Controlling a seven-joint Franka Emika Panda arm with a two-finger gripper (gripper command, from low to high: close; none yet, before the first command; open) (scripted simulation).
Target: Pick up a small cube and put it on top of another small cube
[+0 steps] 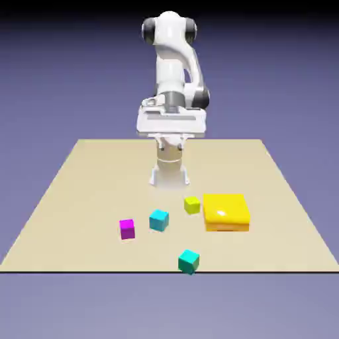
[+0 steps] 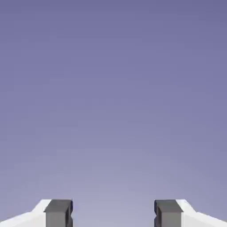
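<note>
You're in a simulated robotics scene: 1 rendered worktop (image 1: 99,172) against a plain blue-violet backdrop (image 1: 53,86).

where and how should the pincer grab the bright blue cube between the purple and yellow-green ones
Probably best by two opposite upright side faces of the blue cube, coming straight down from above. It sits flat with its top uncovered, and visible table separates it from its neighbours. It looks turned slightly, so the open pincer should likely turn to match.

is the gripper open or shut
Open: in the hand view the gripper's two finger tips stand wide apart, with only backdrop between them.
</note>
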